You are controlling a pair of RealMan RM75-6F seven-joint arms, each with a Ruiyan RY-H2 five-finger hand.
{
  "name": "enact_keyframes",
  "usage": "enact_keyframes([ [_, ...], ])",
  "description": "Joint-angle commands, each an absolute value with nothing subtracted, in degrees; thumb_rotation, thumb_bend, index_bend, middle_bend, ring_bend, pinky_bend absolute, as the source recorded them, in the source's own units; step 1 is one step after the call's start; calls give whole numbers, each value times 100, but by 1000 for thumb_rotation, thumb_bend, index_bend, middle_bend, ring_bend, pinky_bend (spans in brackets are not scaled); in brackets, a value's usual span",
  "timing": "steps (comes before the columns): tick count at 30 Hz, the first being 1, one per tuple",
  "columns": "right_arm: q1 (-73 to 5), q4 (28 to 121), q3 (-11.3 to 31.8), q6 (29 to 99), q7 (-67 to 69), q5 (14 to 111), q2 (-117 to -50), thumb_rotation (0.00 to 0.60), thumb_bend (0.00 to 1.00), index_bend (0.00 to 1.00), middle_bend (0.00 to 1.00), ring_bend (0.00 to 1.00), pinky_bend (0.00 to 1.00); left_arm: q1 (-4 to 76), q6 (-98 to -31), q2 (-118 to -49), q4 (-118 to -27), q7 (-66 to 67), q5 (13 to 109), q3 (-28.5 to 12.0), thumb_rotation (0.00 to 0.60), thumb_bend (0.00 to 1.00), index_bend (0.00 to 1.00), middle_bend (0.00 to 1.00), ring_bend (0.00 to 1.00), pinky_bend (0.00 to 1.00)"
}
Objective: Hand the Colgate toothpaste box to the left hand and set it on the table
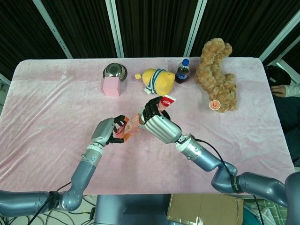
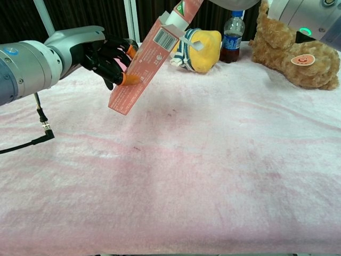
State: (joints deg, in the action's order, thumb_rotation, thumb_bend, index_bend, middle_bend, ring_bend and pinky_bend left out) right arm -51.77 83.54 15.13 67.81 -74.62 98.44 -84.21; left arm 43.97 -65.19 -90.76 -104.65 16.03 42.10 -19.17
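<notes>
The red Colgate toothpaste box (image 1: 133, 124) hangs tilted above the pink table (image 1: 47, 108), its low end to the left and its open flap end up to the right. My left hand (image 1: 107, 131) grips the low end, with orange-tipped fingers wrapped on it. My right hand (image 1: 159, 123) holds the tube sticking out of the open end, dark fingers curled around it just above the flap. In the chest view the box (image 2: 141, 64) slants up towards the top edge and the left hand (image 2: 101, 53) clasps its side. The right hand's grip is cut off there.
Along the table's far side stand a pink block (image 1: 111, 86), a steel bowl (image 1: 115, 71), a yellow plush toy (image 1: 158, 80), a cola bottle (image 1: 182, 71) and a brown teddy bear (image 1: 216, 77). Bare pink cloth lies under and in front of the hands.
</notes>
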Motion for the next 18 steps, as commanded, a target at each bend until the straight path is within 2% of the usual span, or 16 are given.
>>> enact_keyframes([
  [1, -5173, 8358, 1509, 6783, -7459, 9844, -8422, 600, 334, 625, 486, 425, 449, 4399, -6517, -9070, -10456, 1608, 4205, -1906, 600, 406, 461, 450, 372, 503],
  [18, -5161, 8356, 1468, 6763, -7436, 9886, -8386, 600, 335, 625, 486, 423, 449, 4427, -6522, -9086, -10445, 1604, 4175, -1897, 600, 406, 460, 450, 372, 503],
])
